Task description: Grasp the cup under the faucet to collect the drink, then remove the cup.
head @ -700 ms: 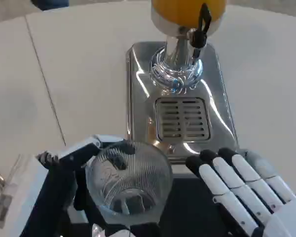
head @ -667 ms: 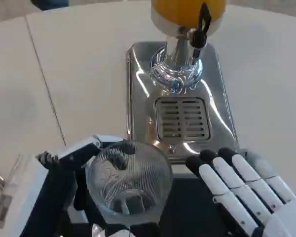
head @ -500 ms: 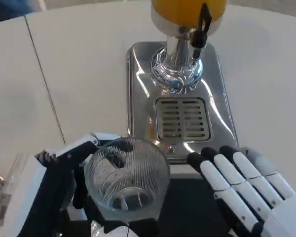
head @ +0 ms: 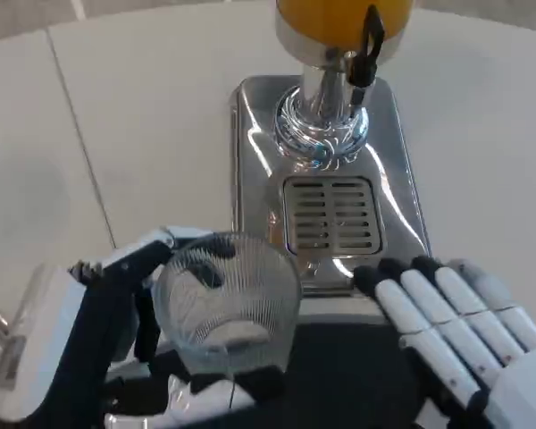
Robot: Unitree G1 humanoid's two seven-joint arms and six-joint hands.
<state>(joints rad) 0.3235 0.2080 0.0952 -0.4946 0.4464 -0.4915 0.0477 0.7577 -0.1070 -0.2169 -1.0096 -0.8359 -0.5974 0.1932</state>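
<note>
Two hands are seen at the near edge of the table (head: pixel 161 116). The left hand (head: pixel 116 331) is wrapped around the cup (head: pixel 225 304), a clear ribbed glass held upright, with dark fingers (head: pixel 147 308) against its left wall. The right hand (head: pixel 456 331) is laid flat with its fingers (head: pixel 420 313) straight, close together and holding nothing, just to the right of the cup.

The cup is held near the front edge of the dispenser base (head: pixel 250 179), short of the drip grate (head: pixel 332 214) and well short of the faucet (head: pixel 366 49). No drink can be made out in it, so the cup is judged empty, and the step in hand is taken to be the carrying of the grasped cup toward the spout. Collection has not yet begun.

For the next move, the cup would need to be brought forward over the grate and set upright below the black faucet lever, with its mouth centred under the outlet. The free right hand would probably be needed at the lever. Care is called for, since the polished base looks slippery.

The work surface is a white table with a thin seam (head: pixel 80 143) running across its left side. The mirror-bright steel base is stood on it, with an ornate chrome column (head: pixel 322 116) carrying an orange drink tank (head: pixel 339 18). Little of the room is visible beyond the table's far edge.
</note>
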